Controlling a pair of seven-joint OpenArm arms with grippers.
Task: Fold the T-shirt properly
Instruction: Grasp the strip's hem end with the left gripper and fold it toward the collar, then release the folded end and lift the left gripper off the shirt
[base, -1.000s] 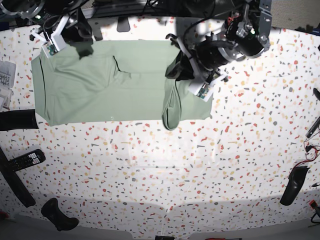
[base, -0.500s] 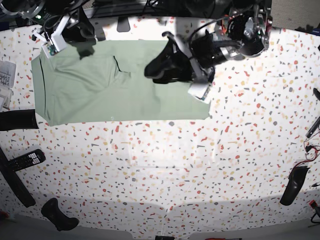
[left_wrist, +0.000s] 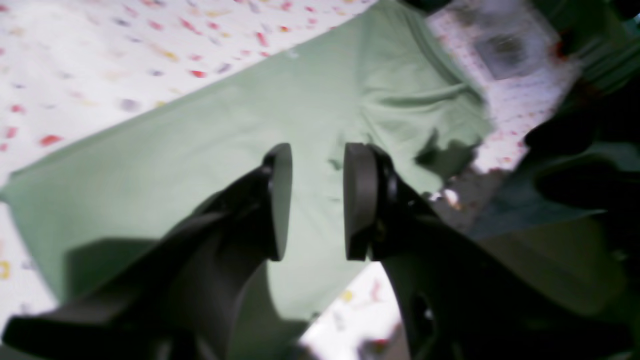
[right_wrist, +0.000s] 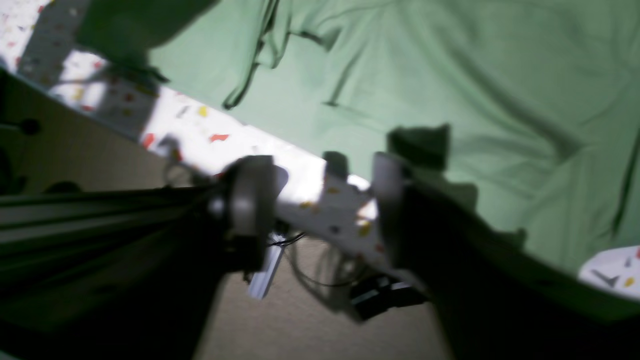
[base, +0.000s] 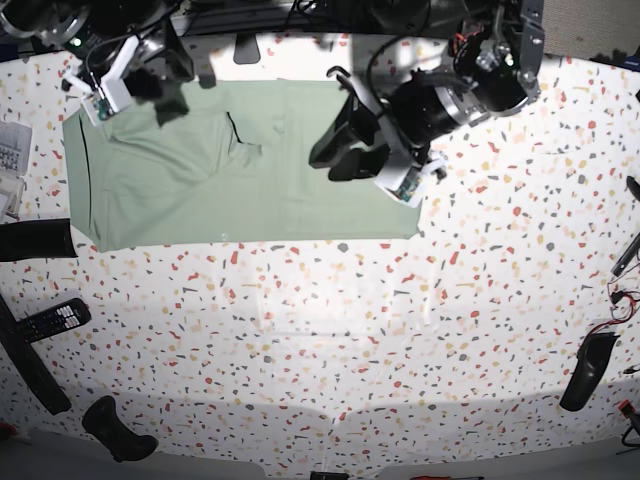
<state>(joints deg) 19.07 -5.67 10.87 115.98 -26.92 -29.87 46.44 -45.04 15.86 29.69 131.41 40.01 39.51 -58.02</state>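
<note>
Both grippers empty, jaws apart | left gripper (left_wrist: 312, 200) above pale mint-green fabric T-shirt (base: 250, 170), right gripper (right_wrist: 320, 200) off its ten-o'clock corner | cloth lies flat, likely released for regrasp

The T-shirt (base: 235, 165) lies flat along the far edge of the table (base: 330, 330), covering most of the far left part. The left claw (base: 340, 150) hangs over the shirt's right part with its arm behind it, blocking approach from the far right. The right claw (base: 150, 85) sits over the shirt's far left corner. A remote (base: 55, 318) and dark objects (base: 35, 240) crowd the left edge, and another dark object (base: 587, 370) lies by the right edge. The table's middle and near stretch is open.
</note>
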